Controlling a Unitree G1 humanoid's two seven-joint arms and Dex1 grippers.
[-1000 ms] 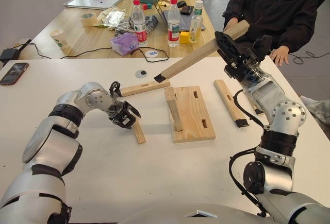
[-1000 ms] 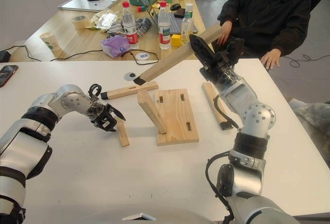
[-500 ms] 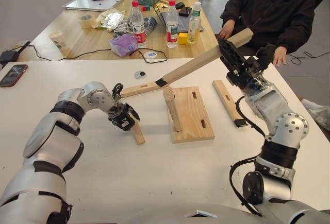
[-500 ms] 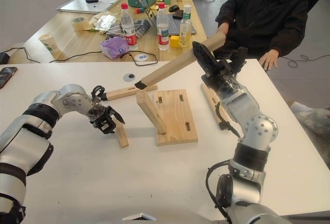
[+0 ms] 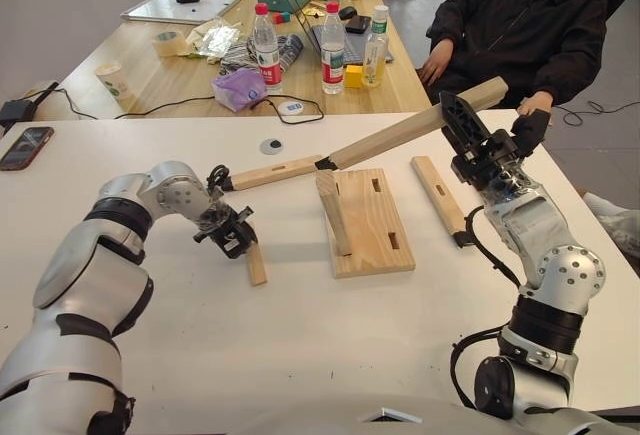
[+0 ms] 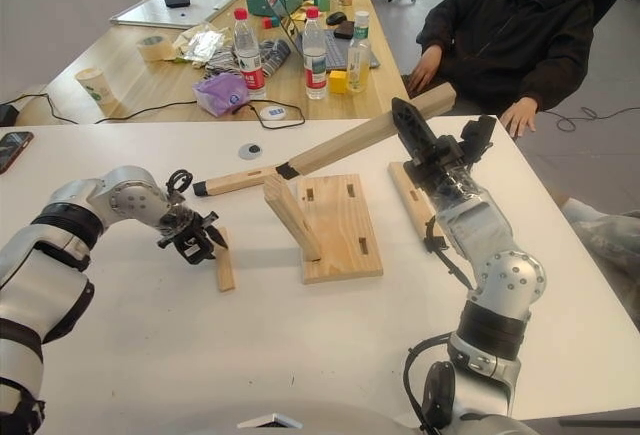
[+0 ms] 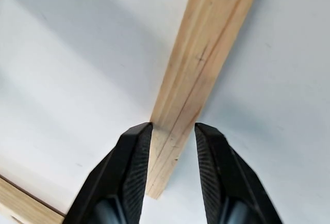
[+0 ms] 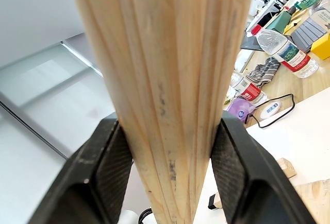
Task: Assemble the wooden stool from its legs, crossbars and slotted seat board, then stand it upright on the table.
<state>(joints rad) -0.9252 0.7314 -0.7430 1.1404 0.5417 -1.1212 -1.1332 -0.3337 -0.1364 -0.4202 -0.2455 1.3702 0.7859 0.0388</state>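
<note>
Left eye view: one leg (image 5: 335, 213) stands in board (image 5: 388, 230) (others loose); right gripper (image 5: 478, 127) clamps second leg (image 5: 390, 137), left gripper (image 5: 232, 236) gapes astride crossbar (image 5: 256, 266).

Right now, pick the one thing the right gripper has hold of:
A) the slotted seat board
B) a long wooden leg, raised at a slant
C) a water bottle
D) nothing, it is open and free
B: the right gripper has its fingers pressed against both sides of the long wooden leg, which slants above the table, while the seat board lies flat below it.
</note>
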